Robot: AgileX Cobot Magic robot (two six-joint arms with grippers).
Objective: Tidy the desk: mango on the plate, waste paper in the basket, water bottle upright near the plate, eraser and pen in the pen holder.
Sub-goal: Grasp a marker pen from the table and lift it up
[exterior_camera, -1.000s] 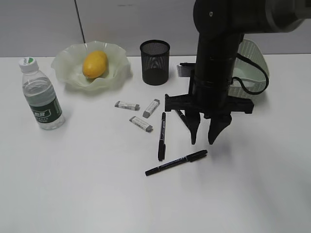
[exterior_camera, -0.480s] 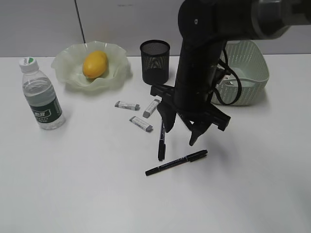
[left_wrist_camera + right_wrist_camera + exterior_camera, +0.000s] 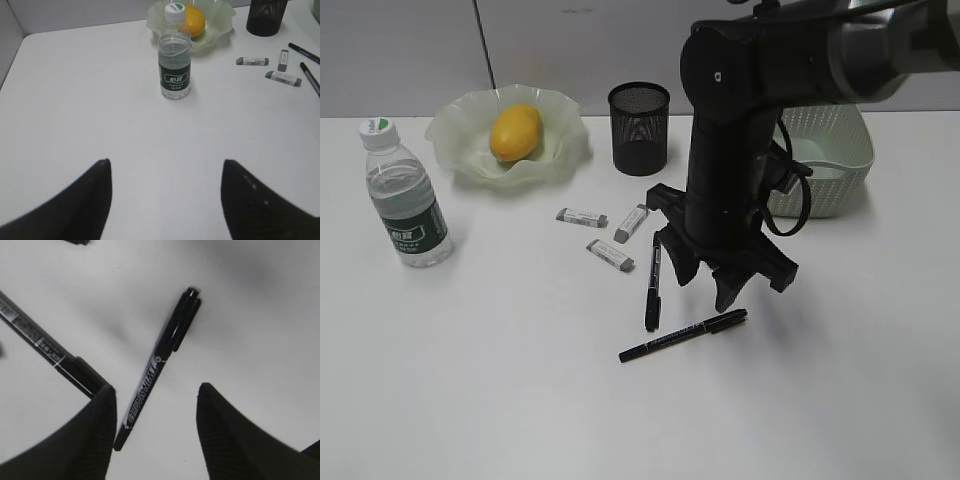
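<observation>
The mango [image 3: 515,132] lies in the plate [image 3: 450,135]. The water bottle [image 3: 408,195] stands upright left of it. The pen holder [image 3: 640,128] stands behind three erasers [image 3: 610,255] and two black pens [image 3: 653,280] [image 3: 682,335]. My right gripper [image 3: 705,285] is open, low over the pens. In the right wrist view a black marker [image 3: 160,365] lies on the desk between its fingers [image 3: 95,435], and a second pen [image 3: 45,345] runs under the left one. My left gripper [image 3: 166,162] is open and empty, well short of the bottle [image 3: 175,65]. No waste paper is in view.
The basket [image 3: 835,150] stands at the back right, partly behind my right arm. In the left wrist view the plate [image 3: 220,25], the pen holder [image 3: 265,15] and the erasers [image 3: 252,61] lie beyond the bottle.
My right arm has swung left from in front of the basket, turned its wrist and come down over the pens. The objects on the desk have not moved.
</observation>
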